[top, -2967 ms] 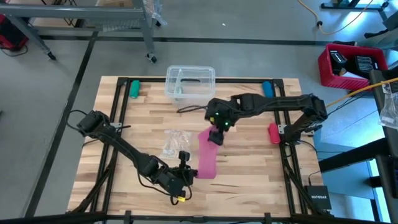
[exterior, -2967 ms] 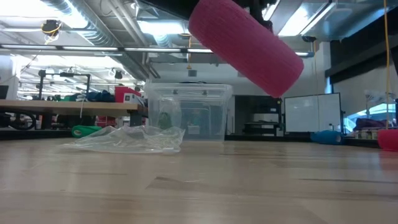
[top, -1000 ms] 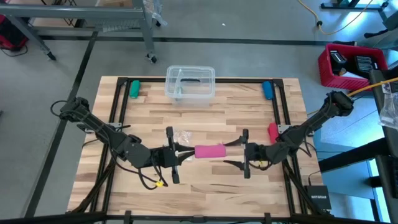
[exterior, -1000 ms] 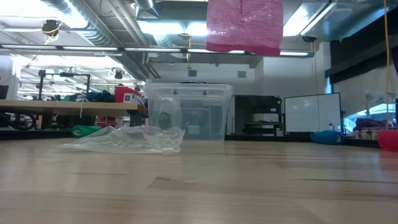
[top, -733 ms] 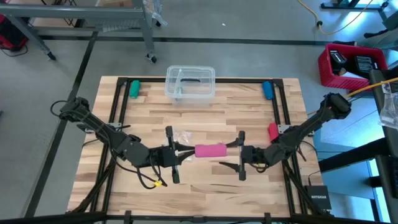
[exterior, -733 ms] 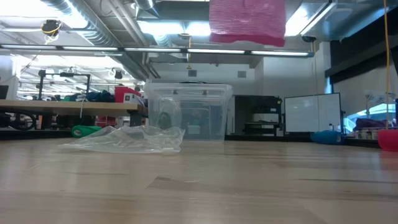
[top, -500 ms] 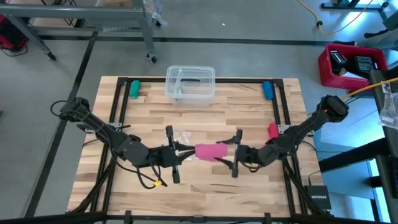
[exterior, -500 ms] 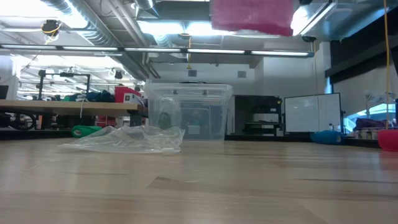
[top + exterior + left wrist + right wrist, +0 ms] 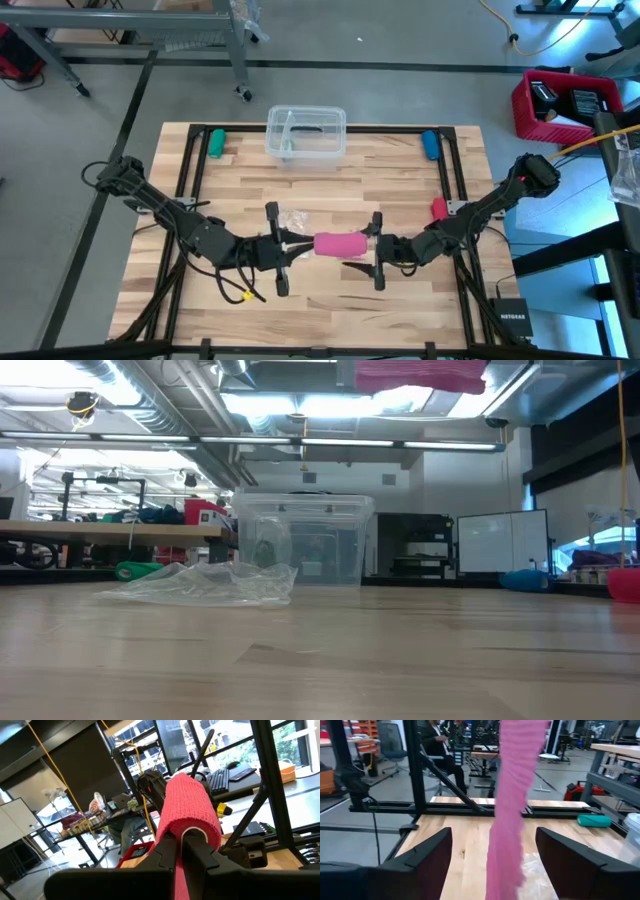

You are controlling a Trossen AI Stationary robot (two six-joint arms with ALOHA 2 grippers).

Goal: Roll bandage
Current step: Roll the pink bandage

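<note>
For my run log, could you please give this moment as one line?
left gripper: shut on bandage, held above table | right gripper: open, facing bandage's free end

A light wooden slatted table (image 9: 250, 180) is carrying a clear lidded plastic box (image 9: 306, 134) at its far edge. A crumpled clear plastic wrapper (image 9: 293, 219) is lying near its middle, and a green cylinder (image 9: 215, 142), a blue cylinder (image 9: 430, 144) and a small red object (image 9: 438, 211) are resting toward its corners and right side.

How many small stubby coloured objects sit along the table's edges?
3: a green one at the far left corner, a blue one at the far right, a red one on the right edge.
</note>
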